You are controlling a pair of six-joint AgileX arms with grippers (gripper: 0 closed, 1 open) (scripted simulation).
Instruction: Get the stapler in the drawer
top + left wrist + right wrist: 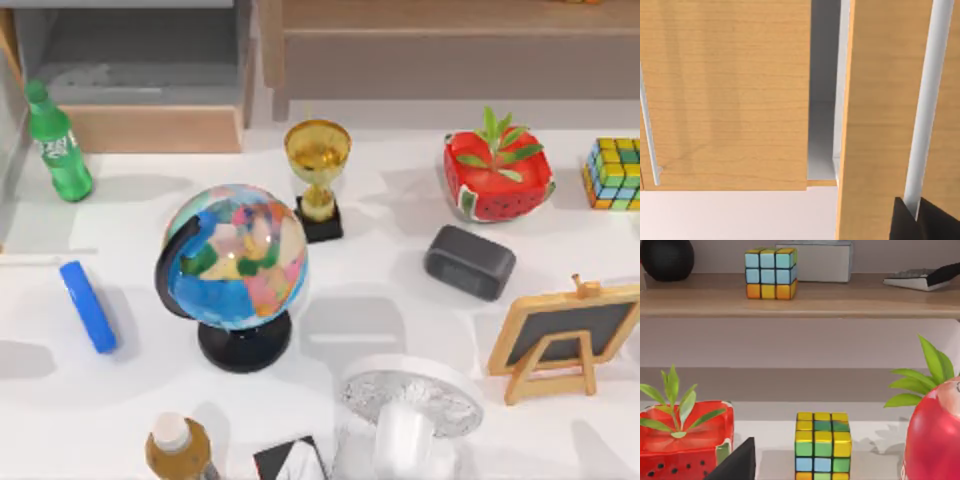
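Top view shows the white counter [400, 290] crowded from left to right. At the far left a green bottle [57, 142] stands just in front of the drawer [150, 128], which is pulled open at the far left corner, its grey floor bare and its tan front panel facing the counter. Nearer, the stapler [88, 306] lies flat on the left side of the counter, well apart from the drawer, with the green bottle between the two. Just right of the stapler stands a globe [238, 262] on a black base, and beyond it a gold trophy [317, 175]. Along the near edge a brown bottle [178, 450], a dark card [290, 460] and a silver-topped white object [410, 405] are cut off by the frame. Further right sit a dark grey rounded block [470, 262], a watermelon planter [497, 172], a small chalkboard easel [565, 338] and a colour cube [613, 173] at the right edge. The wooden shelf unit [450, 50] runs along the far side.

Left wrist view faces tan wooden panels [725, 95] with a grey gap between them; a dark tip of the left pincer [920, 220] shows at the corner, and I cannot tell whether it is released or clenched.

Right wrist view looks at the colour cube [822, 445], the planter [685, 435] and a second cube [771, 272] on the shelf; a dark pincer finger [737, 462] shows, state unclear.
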